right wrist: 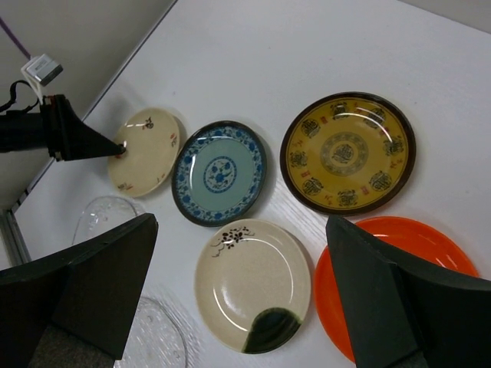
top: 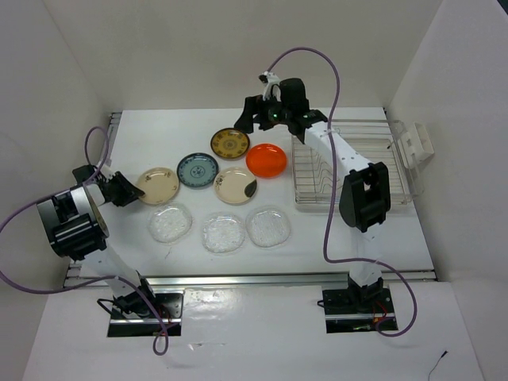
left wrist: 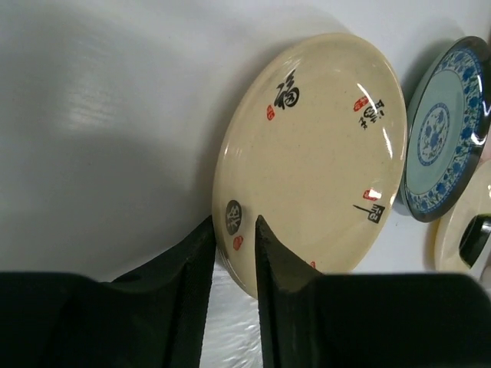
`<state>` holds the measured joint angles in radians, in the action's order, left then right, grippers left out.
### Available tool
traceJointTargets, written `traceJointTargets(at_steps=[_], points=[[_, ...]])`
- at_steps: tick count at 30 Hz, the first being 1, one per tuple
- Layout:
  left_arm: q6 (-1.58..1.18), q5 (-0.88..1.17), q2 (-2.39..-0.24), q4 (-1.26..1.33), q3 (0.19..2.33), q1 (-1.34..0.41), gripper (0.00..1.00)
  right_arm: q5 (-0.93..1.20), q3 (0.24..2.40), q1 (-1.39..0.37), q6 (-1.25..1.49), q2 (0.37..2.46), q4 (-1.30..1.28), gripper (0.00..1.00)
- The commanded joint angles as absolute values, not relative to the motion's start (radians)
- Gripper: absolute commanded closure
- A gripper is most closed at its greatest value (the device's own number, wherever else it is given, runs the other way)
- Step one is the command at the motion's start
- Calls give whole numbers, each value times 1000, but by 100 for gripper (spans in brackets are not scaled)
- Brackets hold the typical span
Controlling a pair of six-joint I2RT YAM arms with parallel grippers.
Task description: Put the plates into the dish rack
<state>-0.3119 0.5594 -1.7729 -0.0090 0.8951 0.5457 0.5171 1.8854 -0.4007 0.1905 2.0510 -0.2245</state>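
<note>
Left pincer straddled the near rim of the tan plate by the left edge of the worktop, jaws narrow; whether they were clamped on it could not be told. Right pincer hung wide apart up by the back edge of the yellow plate, holding nothing. Dish rack stood at the right edge, with all eight plates outside it on the worktop.

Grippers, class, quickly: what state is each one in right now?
Left gripper: jaws around the tan plate's rim; firm grip cannot be told.
Right gripper: open, holding nothing.
</note>
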Motion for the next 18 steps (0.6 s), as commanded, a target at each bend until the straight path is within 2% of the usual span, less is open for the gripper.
traceJointTargets(at_steps=[1, 3, 4, 5, 6, 12, 18], points=[[-258, 580, -1822, 6, 908, 551, 67, 520, 1942, -428, 201, 2062, -189, 2], [-258, 569, -1842, -8, 952, 551, 75, 520, 1951, -437, 201, 2062, -198, 2], [-244, 569, -1842, -23, 972, 551, 82, 520, 1951, -437, 201, 2072, -198, 2], [-244, 580, -1856, -23, 1003, 551, 95, 520, 1962, -437, 201, 2072, -198, 2], [-235, 597, -1870, -23, 1017, 551, 100, 534, 1962, -437, 201, 2072, -198, 2], [-193, 770, -1849, 28, 1103, 551, 100, 658, 2031, -456, 222, 2132, -179, 2], [-39, 910, -1775, -167, 1322, 517, 100, 735, 2066, -491, 244, 2170, -140, 0]])
